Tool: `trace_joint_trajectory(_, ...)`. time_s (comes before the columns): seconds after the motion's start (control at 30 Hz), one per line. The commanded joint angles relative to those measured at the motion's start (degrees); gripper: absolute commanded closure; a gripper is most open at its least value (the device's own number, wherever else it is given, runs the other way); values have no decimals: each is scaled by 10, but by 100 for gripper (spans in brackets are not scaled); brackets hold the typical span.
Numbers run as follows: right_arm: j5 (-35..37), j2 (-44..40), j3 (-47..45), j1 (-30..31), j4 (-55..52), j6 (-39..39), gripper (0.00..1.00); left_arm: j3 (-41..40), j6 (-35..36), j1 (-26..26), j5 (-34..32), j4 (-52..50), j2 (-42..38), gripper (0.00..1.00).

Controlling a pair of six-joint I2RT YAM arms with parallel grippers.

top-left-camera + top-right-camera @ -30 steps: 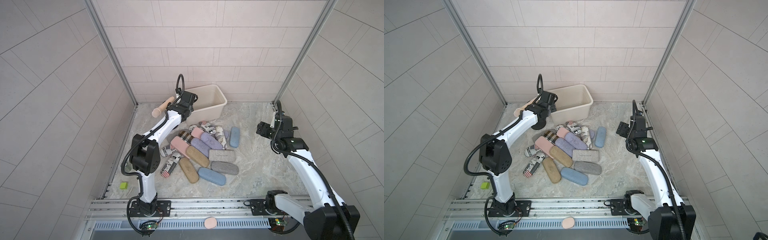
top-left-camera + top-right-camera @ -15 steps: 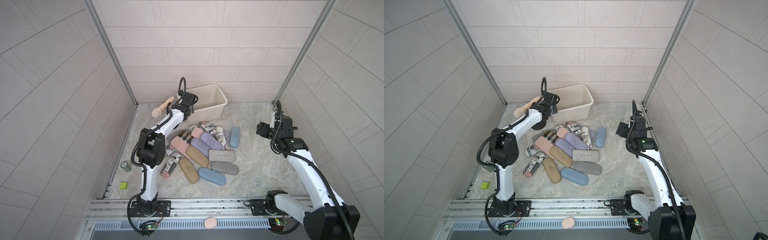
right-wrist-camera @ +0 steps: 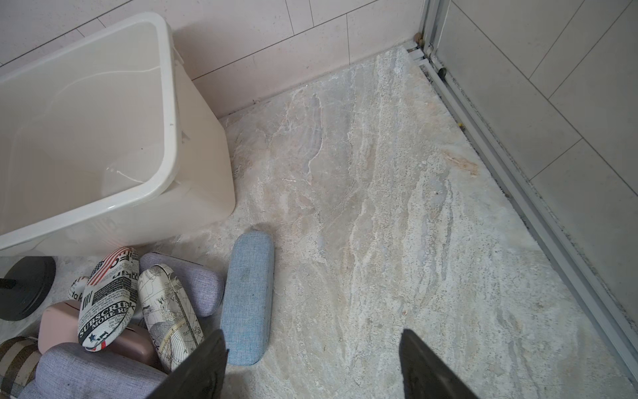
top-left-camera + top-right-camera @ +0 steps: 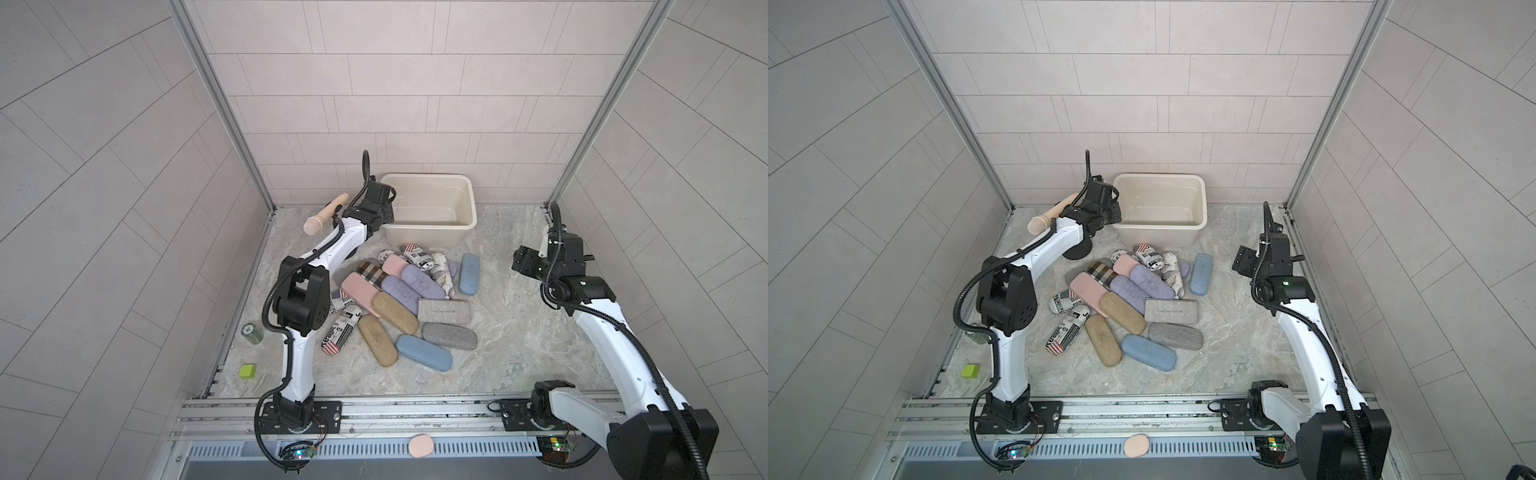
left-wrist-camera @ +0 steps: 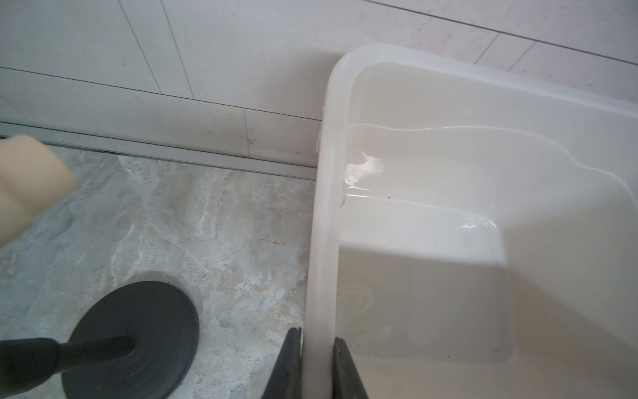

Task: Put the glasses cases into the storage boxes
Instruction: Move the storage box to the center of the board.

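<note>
Your left gripper [image 5: 317,338] is pinching the empty tub [image 5: 322,207] by its rim, right gripper [image 3: 312,333] spread, cases [image 4: 399,299] piled just in front, so drag hard and you'll tip it or clip the mic stand [image 5: 138,321].

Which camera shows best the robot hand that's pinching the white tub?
The left wrist view. The left gripper is shut on the storage box rim, one finger inside, one outside. In both top views it is small and dark at the box's corner, fingers hard to see. The right wrist view shows the box only, not that gripper.
</note>
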Motion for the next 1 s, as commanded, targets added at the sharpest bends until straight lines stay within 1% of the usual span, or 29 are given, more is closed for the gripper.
trace_joint_trajectory(0.0, 9, 3, 13, 2, 1, 6, 21, 9, 7, -12, 55, 21, -3, 92)
trace_joint_trajectory(0.1, 10, 12, 22, 2, 5, 11, 21, 8, -2, -22, 68, 28, -3, 96)
trace_joint_trajectory(0.2, 13, 35, 38, 2, 21, 22, 20, 8, -3, -34, 73, 39, -1, 96)
trace_joint_trajectory(0.33, 24, 83, 73, 2, 32, 41, 18, 11, 1, -42, 95, 48, 8, 96)
trace_joint_trajectory(0.5, 29, 160, 153, 1, -21, 65, 17, 12, 9, -46, 144, 59, 18, 96)
trace_joint_trajectory(0.6, 43, 187, 162, 1, -13, 81, 17, 12, 16, -49, 172, 72, 21, 96)
trace_joint_trajectory(0.67, 58, 202, 162, -1, -6, 94, 18, 12, 25, -53, 181, 76, 21, 96)
trace_joint_trajectory(0.73, 56, 215, 165, -3, -2, 100, 19, 10, 30, -54, 189, 82, 21, 96)
trace_joint_trajectory(0.87, 47, 243, 174, -3, 8, 111, 23, 9, 37, -55, 216, 91, 22, 96)
trace_joint_trajectory(0.9, 42, 250, 175, -3, 11, 115, 26, 9, 38, -54, 221, 91, 22, 96)
trace_joint_trajectory(0.97, 38, 261, 174, -2, 18, 125, 35, 9, 41, -54, 229, 94, 22, 95)
